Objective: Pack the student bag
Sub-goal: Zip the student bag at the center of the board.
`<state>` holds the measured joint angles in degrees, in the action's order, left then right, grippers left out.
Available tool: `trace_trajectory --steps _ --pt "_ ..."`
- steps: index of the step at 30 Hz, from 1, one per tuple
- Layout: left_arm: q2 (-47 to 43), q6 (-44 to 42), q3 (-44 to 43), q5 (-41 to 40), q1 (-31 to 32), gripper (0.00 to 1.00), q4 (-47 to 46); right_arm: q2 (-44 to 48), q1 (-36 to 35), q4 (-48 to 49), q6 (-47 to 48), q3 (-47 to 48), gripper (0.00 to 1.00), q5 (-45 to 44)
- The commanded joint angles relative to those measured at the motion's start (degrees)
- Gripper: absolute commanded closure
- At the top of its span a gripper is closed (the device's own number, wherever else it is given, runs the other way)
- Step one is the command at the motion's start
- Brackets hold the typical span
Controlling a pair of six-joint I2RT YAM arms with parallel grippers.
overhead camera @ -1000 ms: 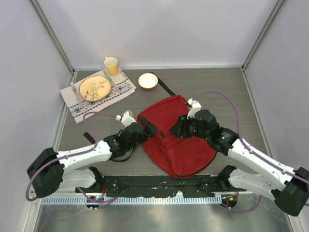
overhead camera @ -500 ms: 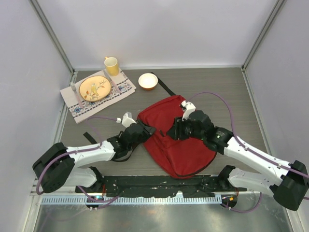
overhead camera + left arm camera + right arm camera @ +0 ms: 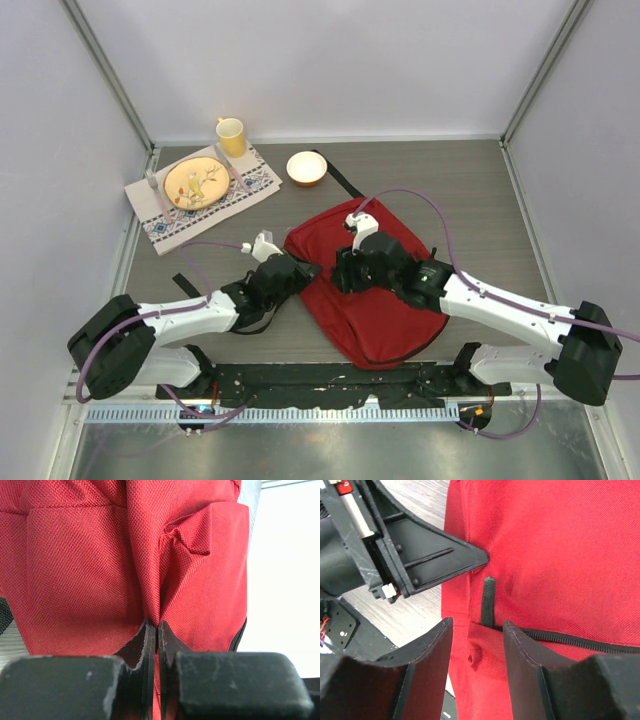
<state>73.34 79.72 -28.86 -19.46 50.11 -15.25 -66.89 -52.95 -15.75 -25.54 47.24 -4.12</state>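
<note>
The student bag [image 3: 390, 310], dark red with black zipper lines, lies flat on the table in the middle. My left gripper [image 3: 301, 270] is at its left edge, shut on a pinched fold of the red fabric [image 3: 158, 630]. My right gripper [image 3: 341, 272] hovers over the bag's left part, just right of the left gripper. Its jaws stand open [image 3: 477, 626] with nothing between them. A black zipper pull [image 3: 488, 600] lies just beyond the fingertips, and the zipper [image 3: 570, 642] runs off to the right. The left gripper's tip [image 3: 481, 559] shows close by in the right wrist view.
A patterned placemat [image 3: 160, 228] at the back left carries an orange plate [image 3: 196, 182] with cutlery. A yellow cup [image 3: 232, 135] stands at its back right corner, and a small bowl [image 3: 306, 167] to its right. A black strap [image 3: 340, 180] trails from the bag toward the bowl. Enclosure walls ring the table.
My left gripper has closed on the bag's left-edge fabric. My right arm has moved left across the bag, ending close to the left gripper, still open.
</note>
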Motion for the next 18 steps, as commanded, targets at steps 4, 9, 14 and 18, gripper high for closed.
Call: trace_trajectory --steps 4,9,14,18 --pt "-1.5 -0.4 0.5 0.7 -0.4 0.96 -6.1 -2.6 -0.7 1.6 4.3 4.1 0.49 -8.1" --pt "-1.6 -0.5 0.3 1.3 -0.6 0.97 -6.5 -4.8 -1.6 2.3 5.5 4.8 0.48 -9.1" --pt "-1.6 -0.4 0.3 1.7 -0.9 0.97 -6.8 -6.6 -3.9 2.6 5.9 5.7 0.48 -11.2" --pt "-2.1 -0.4 0.4 1.9 -1.0 0.97 -6.9 -8.3 -5.8 2.7 5.8 6.0 0.48 -16.3"
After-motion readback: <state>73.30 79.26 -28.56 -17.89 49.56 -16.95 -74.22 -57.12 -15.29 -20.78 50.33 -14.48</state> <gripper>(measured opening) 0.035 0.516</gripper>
